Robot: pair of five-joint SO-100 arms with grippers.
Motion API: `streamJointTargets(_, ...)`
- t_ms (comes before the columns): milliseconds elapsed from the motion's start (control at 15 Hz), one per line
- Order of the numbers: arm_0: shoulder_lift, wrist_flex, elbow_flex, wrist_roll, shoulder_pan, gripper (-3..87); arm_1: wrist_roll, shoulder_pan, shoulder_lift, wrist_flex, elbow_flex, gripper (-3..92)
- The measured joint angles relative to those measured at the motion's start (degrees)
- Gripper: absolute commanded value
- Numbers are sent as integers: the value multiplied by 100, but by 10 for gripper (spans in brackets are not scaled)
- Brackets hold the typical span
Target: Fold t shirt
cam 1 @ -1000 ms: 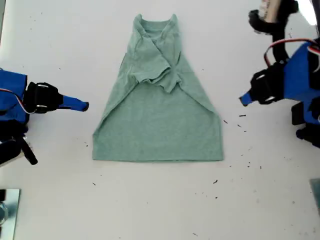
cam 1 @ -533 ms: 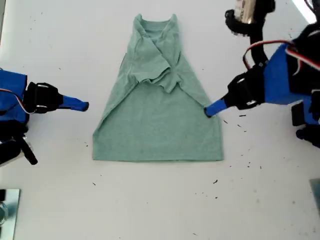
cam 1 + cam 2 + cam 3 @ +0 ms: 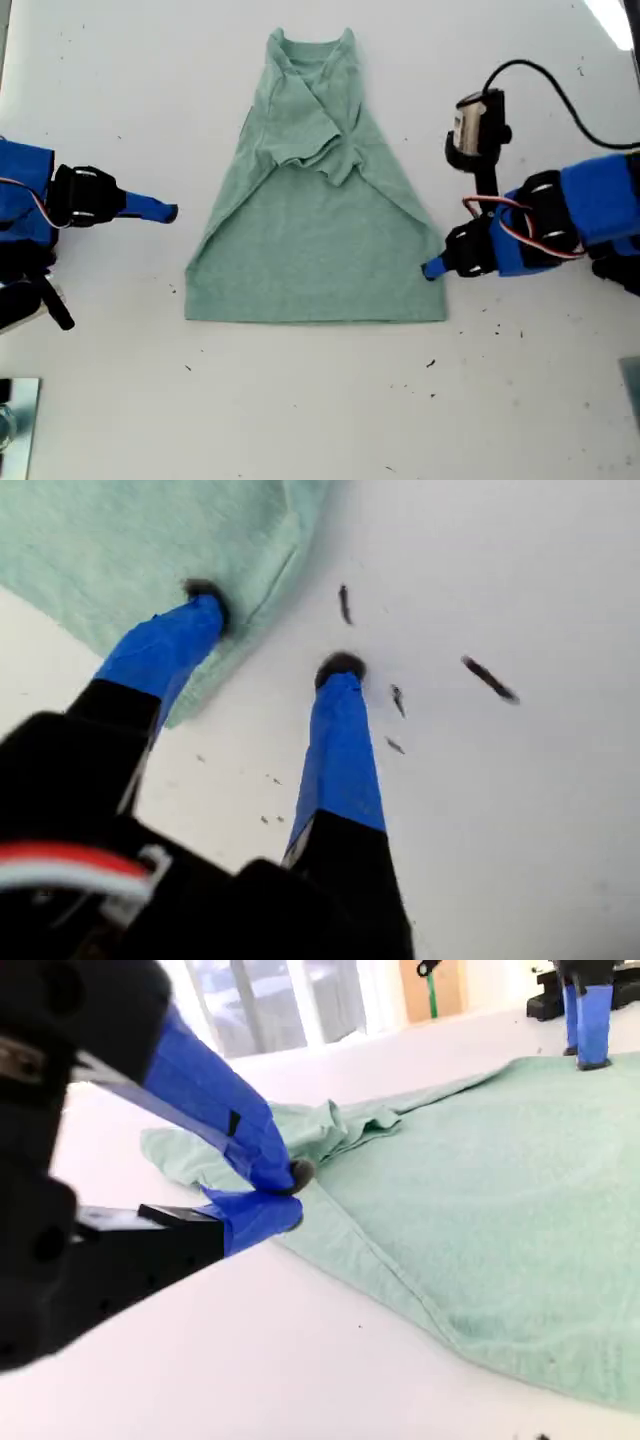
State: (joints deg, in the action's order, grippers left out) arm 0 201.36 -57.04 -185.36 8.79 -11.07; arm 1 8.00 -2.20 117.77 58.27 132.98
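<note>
The t shirt (image 3: 318,210) lies flat on the white table (image 3: 300,400) with both sleeves folded in over the chest, collar at the far end and hem toward the near edge in the exterior view. My first gripper (image 3: 432,270) is down at the hem corner on the exterior view's right, jaws apart, one fingertip (image 3: 205,600) on the cloth and the other on bare table just beside it. My second gripper (image 3: 168,211) sits off the shirt's edge on the exterior view's left, jaws together with nothing between them.
</note>
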Motion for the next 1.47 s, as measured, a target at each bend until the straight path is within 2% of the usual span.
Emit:
streamJointTargets(67, 0, 0, 0, 0, 18, -2, -114, -105, -352, -290, 88, 138)
streamJointTargets(133, 0, 0, 0, 18, 44, -2, -272, -176, -650, -580, 105, 17)
streamJointTargets(333, 0, 0, 0, 18, 44, -2, -360, -255, -844, -773, 44, 12)
streamJointTargets(600, 35, 0, 0, 26, 44, -2, 290, -79, -396, 1477, -1072, 12)
streamJointTargets(800, 35, 0, 0, 53, 44, -2, 782, 141, -475, 3393, -3067, 12)
streamJointTargets(867, 53, 0, 0, 53, 44, -2, 984, 167, -800, 3920, -3964, 12)
streamJointTargets(933, 53, 0, 0, 53, 44, -2, 1090, 167, -1072, 4008, -4623, 12)
streamJointTargets(1133, 53, 0, 0, 53, 44, -2, 1090, 167, -2575, 4025, -5968, 12)
streamJointTargets(1267, 53, 0, 0, 53, 44, -2, 967, -53, -3560, 3507, -6759, 12)
streamJointTargets(1333, 53, 0, 0, 53, 70, -2, 896, -185, -3841, 3023, -6768, 44)
streamJointTargets(1400, 53, 0, 0, 53, 62, -2, 870, -299, -4140, 2250, -6785, 217)
streamJointTargets(1467, 53, 0, 0, 53, 62, -2, 826, -396, -4456, 1854, -6785, 272)
